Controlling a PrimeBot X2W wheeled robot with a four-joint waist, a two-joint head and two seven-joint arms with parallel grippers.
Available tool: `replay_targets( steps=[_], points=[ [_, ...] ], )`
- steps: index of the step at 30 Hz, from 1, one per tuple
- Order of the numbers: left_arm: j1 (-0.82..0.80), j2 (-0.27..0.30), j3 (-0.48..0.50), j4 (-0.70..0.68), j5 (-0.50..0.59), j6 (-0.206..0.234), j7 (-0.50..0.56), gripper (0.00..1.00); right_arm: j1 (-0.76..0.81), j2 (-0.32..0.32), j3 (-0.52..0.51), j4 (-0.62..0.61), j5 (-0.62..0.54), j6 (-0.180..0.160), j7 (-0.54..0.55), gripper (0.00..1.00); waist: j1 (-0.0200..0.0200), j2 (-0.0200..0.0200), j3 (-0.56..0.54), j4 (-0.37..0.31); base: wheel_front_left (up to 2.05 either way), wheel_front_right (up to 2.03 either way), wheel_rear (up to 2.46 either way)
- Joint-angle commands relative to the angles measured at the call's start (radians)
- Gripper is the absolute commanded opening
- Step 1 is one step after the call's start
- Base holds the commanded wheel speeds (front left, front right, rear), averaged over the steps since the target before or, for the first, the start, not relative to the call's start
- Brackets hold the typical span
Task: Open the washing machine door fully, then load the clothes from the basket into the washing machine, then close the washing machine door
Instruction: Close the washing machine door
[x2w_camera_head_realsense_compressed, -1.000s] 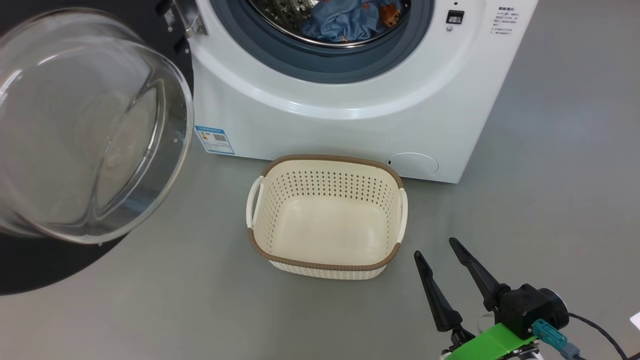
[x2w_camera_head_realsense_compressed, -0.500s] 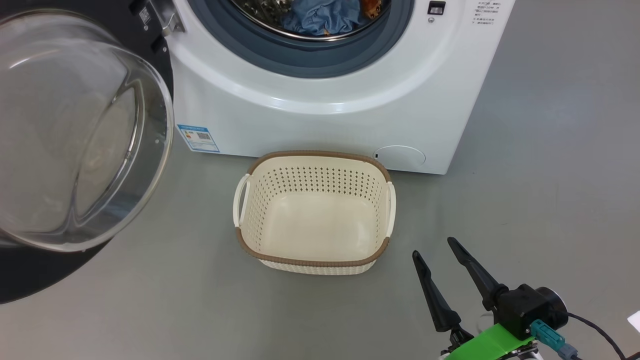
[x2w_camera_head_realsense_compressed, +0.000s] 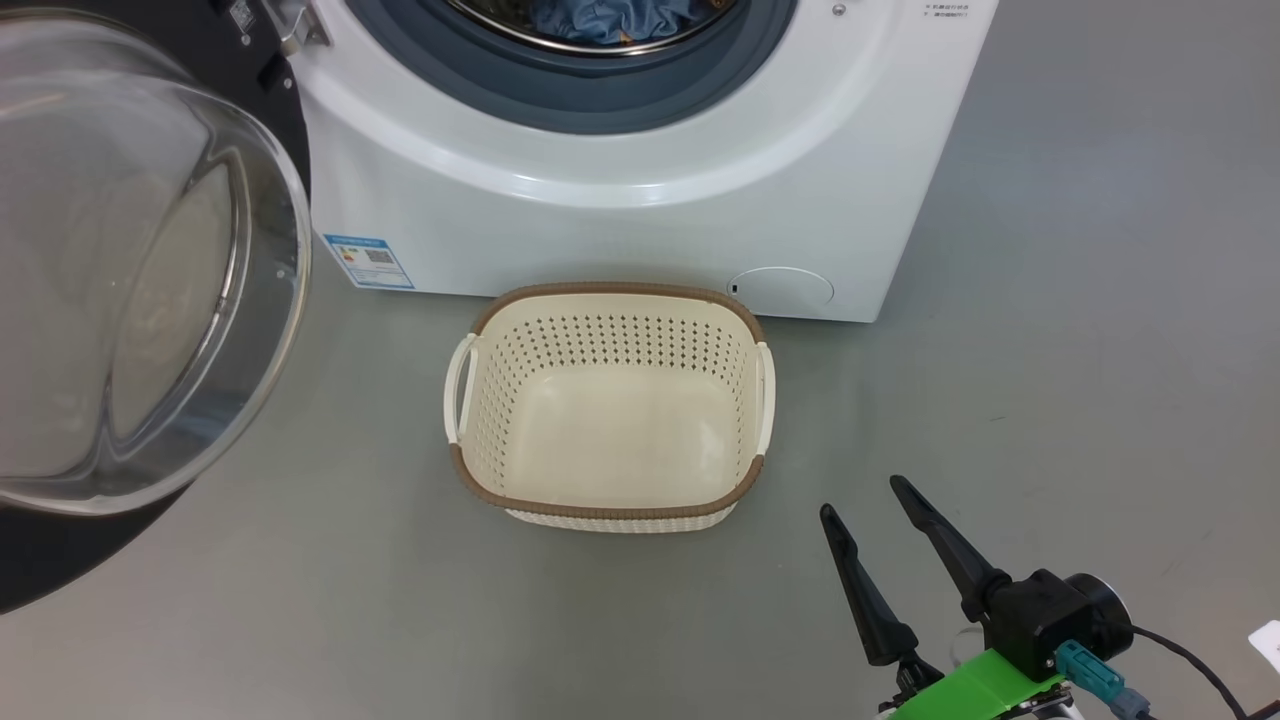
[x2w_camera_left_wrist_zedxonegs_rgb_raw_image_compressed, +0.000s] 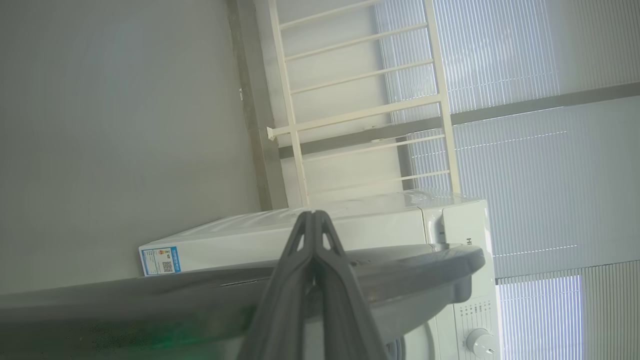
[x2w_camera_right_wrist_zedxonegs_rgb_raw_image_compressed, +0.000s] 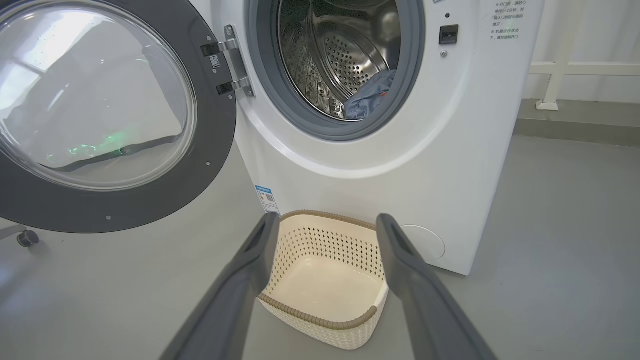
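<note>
The washing machine door (x2w_camera_head_realsense_compressed: 130, 280) stands swung wide open at the left of the washing machine (x2w_camera_head_realsense_compressed: 620, 220), hung on a metal hinge (x2w_camera_right_wrist_zedxonegs_rgb_raw_image_compressed: 235, 62). Its dark inner face and bulging clear glass bowl turn toward the near side. The machine's mouth is uncovered and ringed in grey rubber (x2w_camera_right_wrist_zedxonegs_rgb_raw_image_compressed: 415, 75). The clothes (x2w_camera_right_wrist_zedxonegs_rgb_raw_image_compressed: 367, 97), a bunch of light-blue fabric with a touch of orange, lie at the bottom of the perforated steel drum (x2w_camera_right_wrist_zedxonegs_rgb_raw_image_compressed: 345, 55). The basket (x2w_camera_head_realsense_compressed: 610, 291) sits on the floor just in front of the machine, below the opening and near the round white flap (x2w_camera_head_realsense_compressed: 780, 290); it is empty down to its cream bottom. A small blue label (x2w_camera_head_realsense_compressed: 368, 262) is stuck low on the left of the machine's front.

The right gripper (x2w_camera_head_realsense_compressed: 862, 496) hangs to the near right of the basket, apart from it. Its two dark fingers are spread wide, released, with nothing between them. The left gripper (x2w_camera_left_wrist_zedxonegs_rgb_raw_image_compressed: 313, 215) is clenched, its fingertips pressed together on nothing. The door's grey rim crosses behind them in the left wrist view, and whether they touch it cannot be told.

The floor (x2w_camera_head_realsense_compressed: 1050, 350) is smooth matte grey with a faint sheen. Beyond the machine stand a plain pale wall (x2w_camera_left_wrist_zedxonegs_rgb_raw_image_compressed: 115, 125), a white railing (x2w_camera_left_wrist_zedxonegs_rgb_raw_image_compressed: 360, 115) and windows covered by white slatted blinds (x2w_camera_left_wrist_zedxonegs_rgb_raw_image_compressed: 525, 150). A small dark wheel (x2w_camera_right_wrist_zedxonegs_rgb_raw_image_compressed: 27, 238) rests on the floor beneath the door's lower edge, at the far left.
</note>
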Motion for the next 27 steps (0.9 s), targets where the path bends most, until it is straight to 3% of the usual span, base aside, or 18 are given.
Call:
replay_targets(
  steps=[1, 15, 27],
  points=[
    [0.011, 0.063, 0.022, -0.025, 0.010, -0.003, 0.022, 0.00, -0.027, 0.003, 0.029, -0.026, -0.011, 0.002, -0.005, 1.00, 0.0000, 0.0000, 0.003, -0.003, 0.00, 0.00, 0.00],
    [0.020, 0.039, 0.039, -0.057, -0.004, -0.003, 0.214, 0.00, -0.027, 0.003, 0.029, -0.015, 0.014, 0.002, -0.005, 1.00, 0.0000, 0.0000, 0.008, 0.016, 0.00, 0.00, 0.00],
    [0.052, -0.016, 0.084, -0.113, -0.040, -0.003, 0.409, 0.00, -0.022, 0.003, 0.033, 0.018, 0.028, 0.002, -0.005, 1.00, 0.0000, 0.0000, -0.017, 0.044, 0.00, 0.00, 0.00]
  ],
)
